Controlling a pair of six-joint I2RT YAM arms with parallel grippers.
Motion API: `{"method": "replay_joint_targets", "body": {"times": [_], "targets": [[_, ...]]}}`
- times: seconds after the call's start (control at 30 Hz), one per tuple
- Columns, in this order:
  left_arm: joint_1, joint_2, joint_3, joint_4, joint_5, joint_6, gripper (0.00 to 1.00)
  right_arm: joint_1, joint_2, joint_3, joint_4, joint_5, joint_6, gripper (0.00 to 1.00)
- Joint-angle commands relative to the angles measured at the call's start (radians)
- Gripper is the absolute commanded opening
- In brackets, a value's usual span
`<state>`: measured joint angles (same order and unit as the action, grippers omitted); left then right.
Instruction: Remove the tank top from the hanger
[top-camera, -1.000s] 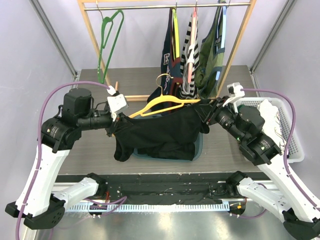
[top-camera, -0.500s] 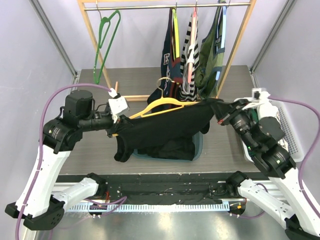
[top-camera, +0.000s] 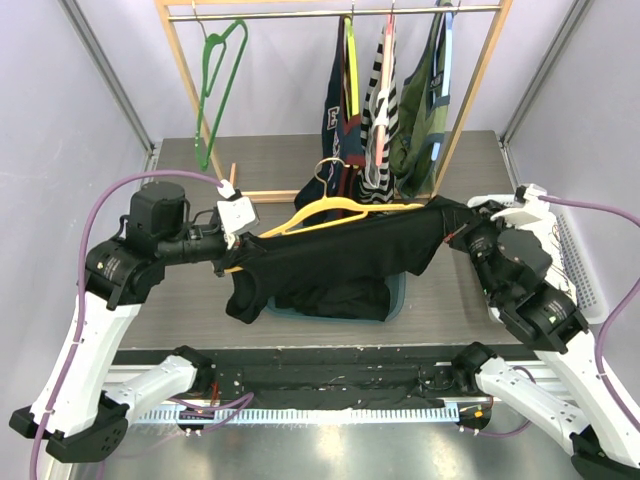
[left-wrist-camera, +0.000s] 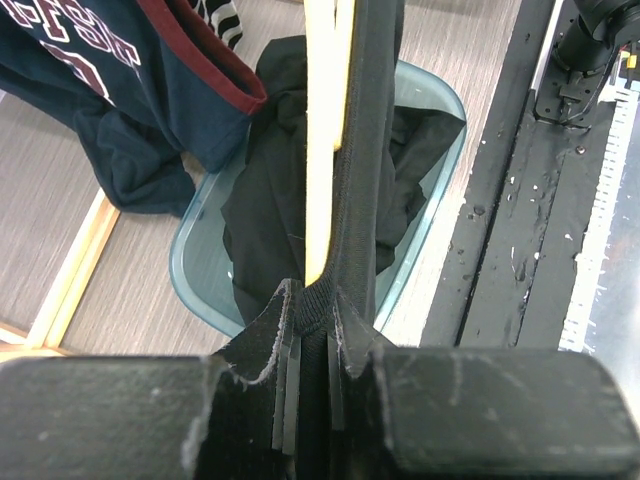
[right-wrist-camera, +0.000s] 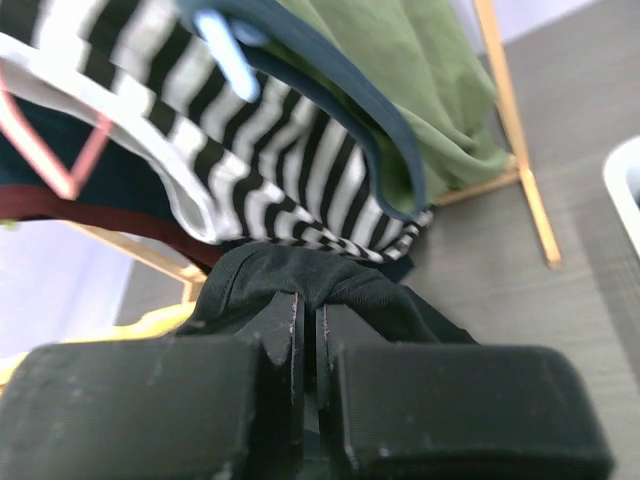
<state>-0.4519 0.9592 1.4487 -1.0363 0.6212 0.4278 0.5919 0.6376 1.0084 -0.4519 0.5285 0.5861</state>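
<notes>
L gripper (top-camera: 238, 262): jaws closed tight on the L end of the black top (top-camera: 340, 255). Wrist view shows the hem pinched between the pads. Yellow hanger (top-camera: 335, 208) arm ends right at that pinch; can't tell if its tip is caught in too. The top hangs mid-air, pulled taut L-to-R between both grippers, rising a bit toward the R, above a teal bin (top-camera: 398, 292) that has other dark cloth in it. A slack fold droops off the L end. Hanger lies along the top's upper edge, long axis approx parallel to the stretch line, hook pointing back toward the rack (top-camera: 480, 80). Its L arm is bare and in plain view; its R arm runs into the fabric near the R side. R gripper (top-camera: 452, 232): jaws all but closed on a bunched fold at the top's R end, the fabric humped up just beyond the pads in wrist view. Key relation, my read: the covered hanger arm sits closest to the R gripper, so R arm is better placed to clear it. A pull along the hanger's axis prob. only tightens the cloth; it wants to slip off across the arm's end.
</notes>
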Motion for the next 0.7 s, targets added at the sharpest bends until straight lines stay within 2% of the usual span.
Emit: {"method": "replay_joint_targets", "body": {"times": [0.0, 0.17, 0.27, 0.33, 0.37, 0.47, 0.67], "targets": [[0.005, -0.036, 0.009, 0.013, -0.012, 0.014, 0.0, -0.015, -0.022, -0.01, -0.091, 0.251, 0.021, 0.01], [0.007, -0.037, 0.015, 0.021, -0.014, 0.014, 0.0, -0.015, -0.049, -0.051, -0.181, 0.291, 0.038, 0.01], [0.007, -0.033, 0.025, 0.03, -0.015, 0.015, 0.0, -0.015, -0.062, -0.073, -0.197, 0.245, 0.044, 0.01], [0.007, -0.027, 0.036, 0.045, -0.018, 0.012, 0.0, -0.015, -0.085, -0.102, -0.174, 0.17, 0.054, 0.01], [0.009, -0.025, 0.041, 0.056, -0.023, 0.011, 0.0, -0.017, -0.111, -0.122, -0.11, 0.051, 0.041, 0.01], [0.01, -0.005, 0.056, 0.116, -0.028, -0.02, 0.0, -0.015, -0.116, -0.186, 0.014, -0.179, 0.021, 0.01], [0.012, 0.052, 0.127, 0.209, -0.032, -0.098, 0.0, -0.015, -0.003, -0.159, 0.097, -0.352, -0.012, 0.01]]}}
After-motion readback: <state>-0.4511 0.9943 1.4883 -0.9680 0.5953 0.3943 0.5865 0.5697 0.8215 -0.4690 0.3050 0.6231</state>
